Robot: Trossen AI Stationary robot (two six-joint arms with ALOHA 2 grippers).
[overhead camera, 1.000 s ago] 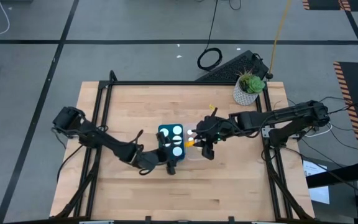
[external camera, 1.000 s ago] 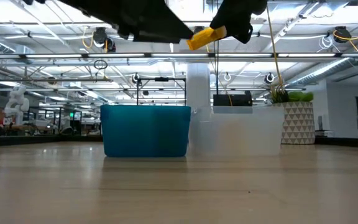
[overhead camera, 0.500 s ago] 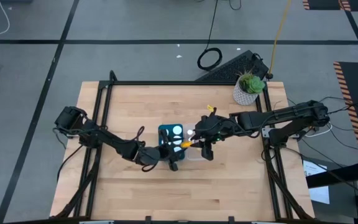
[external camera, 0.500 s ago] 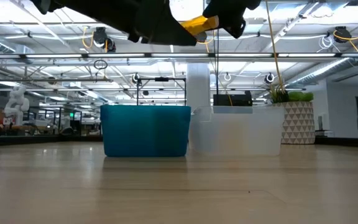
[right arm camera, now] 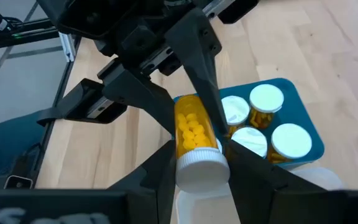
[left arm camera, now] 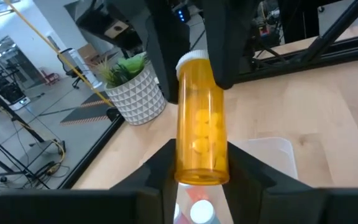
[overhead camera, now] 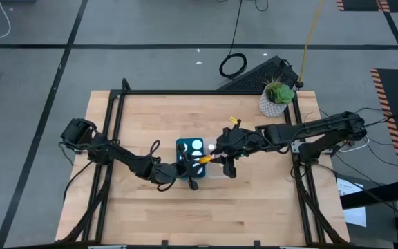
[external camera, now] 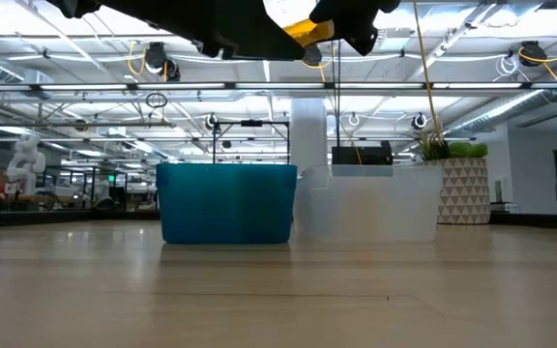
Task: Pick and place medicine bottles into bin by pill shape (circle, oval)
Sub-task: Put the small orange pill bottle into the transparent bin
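An amber medicine bottle (overhead camera: 204, 159) with a white cap and yellow pills hangs above the two bins, between both grippers. My left gripper (left arm camera: 202, 169) is shut on its base end and my right gripper (right arm camera: 201, 163) on its cap end. Below stand a teal bin (external camera: 225, 203) and, right beside it, a clear bin (external camera: 370, 205). The teal bin holds several white-capped bottles (right arm camera: 267, 99) standing upright. My left gripper pinches the bottle's base end (left arm camera: 202, 174) between its two fingers, coming roughly level from the table's left, along the bottle. The bottle is lifted clear above the bins. My right gripper pinches the cap end (right arm camera: 202, 169) between its two fingers, coming from the table's right, along the bottle. The bottle lies nearly level between the two grippers.
A potted plant (overhead camera: 277, 98) in a white patterned pot stands at the table's far right corner. A black keyboard (overhead camera: 258, 76) lies beyond the far edge. Bare wood lies open along the near and left parts of the table (overhead camera: 144, 214).
My left gripper has closed on the bottle's base end. My right gripper has carried the bottle a little up and toward the left, and the bottle has tipped closer to level.
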